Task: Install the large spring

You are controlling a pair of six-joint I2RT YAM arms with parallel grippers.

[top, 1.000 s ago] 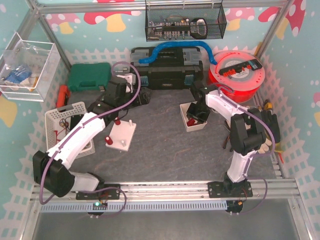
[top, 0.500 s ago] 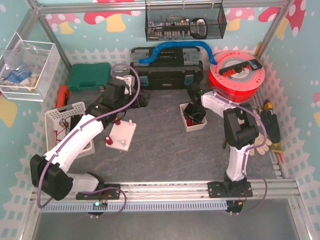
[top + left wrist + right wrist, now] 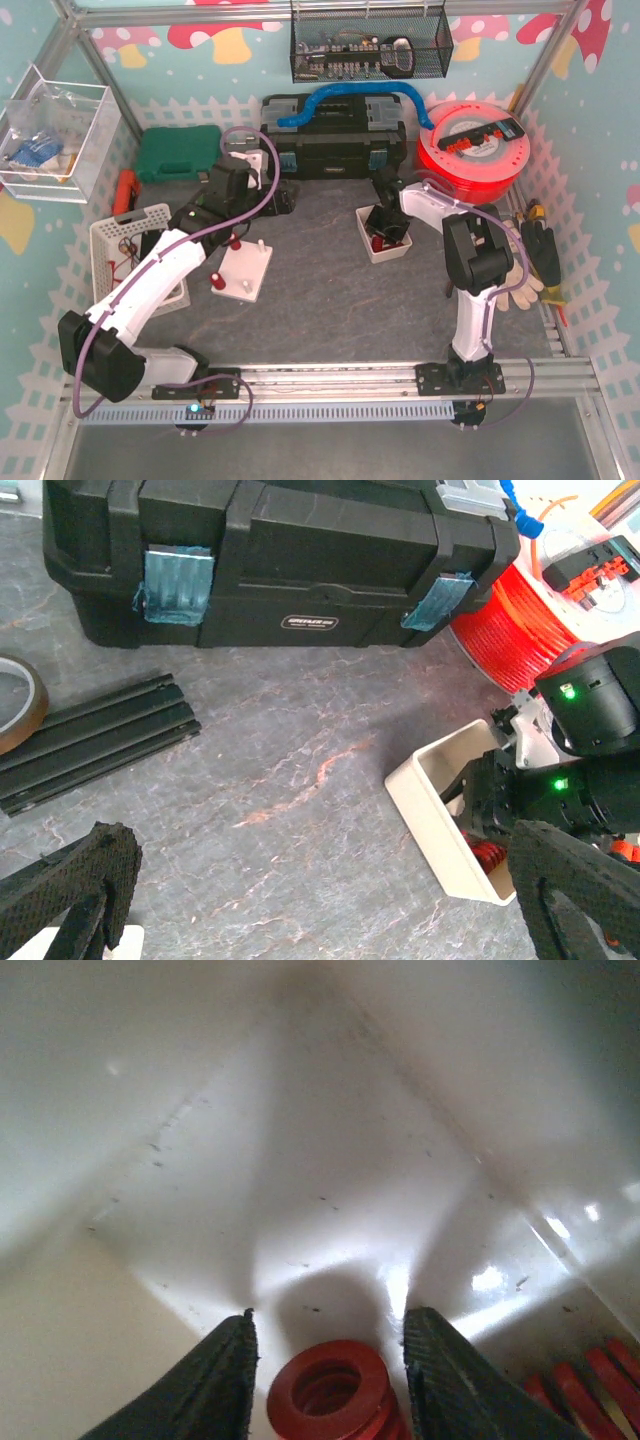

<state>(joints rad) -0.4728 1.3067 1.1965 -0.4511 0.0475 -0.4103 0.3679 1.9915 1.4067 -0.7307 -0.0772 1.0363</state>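
Nearest the arm bases, locate the white peg plate (image 3: 243,272) on the left half of the table. Just beyond it the left gripper (image 3: 320,900) hangs with its jaws fully released and nothing between them.

Further back and to the right, find the white bin (image 3: 371,250). The right gripper (image 3: 330,1335) reaches down into it. Its jaws straddle the large spring (image 3: 328,1392), a red coil seen end-on at the bin floor. A thin gap shows on each side, so the jaws are not clenched on it. More red springs (image 3: 585,1385) lie near it.

Beyond the bin stand the black toolbox (image 3: 335,140) and the red spool (image 3: 470,145).
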